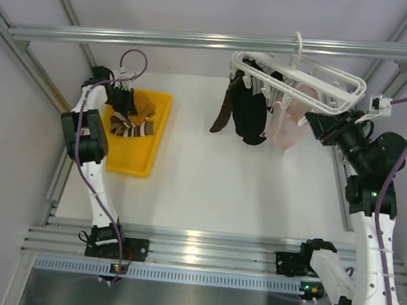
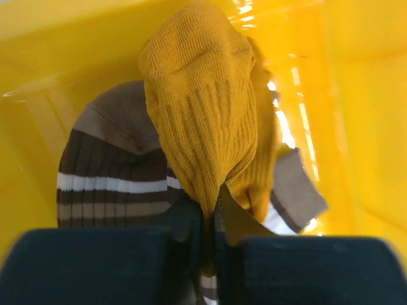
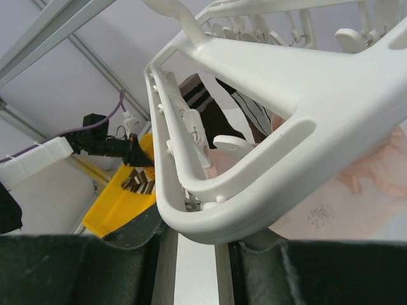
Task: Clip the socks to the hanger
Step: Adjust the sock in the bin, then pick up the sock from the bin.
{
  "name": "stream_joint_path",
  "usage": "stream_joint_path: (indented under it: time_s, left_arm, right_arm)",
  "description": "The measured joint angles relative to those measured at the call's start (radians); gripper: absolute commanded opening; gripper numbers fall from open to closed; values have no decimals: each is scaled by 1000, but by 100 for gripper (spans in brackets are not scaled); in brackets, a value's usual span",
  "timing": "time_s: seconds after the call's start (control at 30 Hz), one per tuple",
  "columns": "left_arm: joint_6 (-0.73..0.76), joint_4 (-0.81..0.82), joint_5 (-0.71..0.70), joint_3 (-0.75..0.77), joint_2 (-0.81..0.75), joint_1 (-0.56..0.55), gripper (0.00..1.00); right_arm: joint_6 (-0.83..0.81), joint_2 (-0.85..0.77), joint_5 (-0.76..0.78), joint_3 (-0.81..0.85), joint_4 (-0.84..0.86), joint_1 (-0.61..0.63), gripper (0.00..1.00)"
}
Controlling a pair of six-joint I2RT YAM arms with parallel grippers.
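Tray (image 1: 150,160), far-left corner of the table (image 1: 214,189): holds a striped sock (image 2: 108,178) and a mustard sock (image 2: 200,95). Your left gripper (image 2: 213,216) is down inside, jaws closed on the mustard sock's end, with the striped sock touching underneath. Hanger (image 3: 286,82), far-right, hooked on the bar (image 1: 200,40): carries a brown sock (image 1: 223,111), black sock (image 1: 250,117) and pink sock (image 1: 287,124). Your right gripper (image 3: 197,248) clamps a rounded corner of the hanger, with clips crowding just beside it.

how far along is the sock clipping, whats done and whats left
Done: a brown sock, a black sock and a pink sock hang from the hanger. In hand: the left hand is shut on a mustard sock in the tray; the right hand grips the hanger. Left: clipping that sock, then the striped sock beneath it.
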Motion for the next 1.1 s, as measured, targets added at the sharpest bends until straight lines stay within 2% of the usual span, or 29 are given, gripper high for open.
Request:
stream_joint_path:
  time_s: [0.07,0.13,0.27,0.4,0.6,0.73,0.93,1.1]
  left_arm:
    - [-38,10,-18,36,50,0,34]
    - [-69,21,-30,51,69,0,43]
    - [-82,19,-39,54,53,0,52]
    - [-23,-8,-47,-4,-35,4,62]
    - [163,-151,-17,-94,-253,35,62]
    - [307,-239,-4,-137,-329,43,60]
    - [472,-341,18,-192,-286,15,60]
    - [567,-349,56,-185,-203,-23,60]
  right_arm:
    - [0,0,0,0,0,0,0]
    - [0,0,0,0,0,0,0]
    - [0,-1,0,0,0,0,0]
    - [-2,-3,-1,0,0,0,0]
    - [-12,-3,-7,0,0,0,0]
    - [-19,-3,-9,0,0,0,0]
    - [-19,0,-9,0,0,0,0]
    - [-22,8,-10,0,2,0,0]
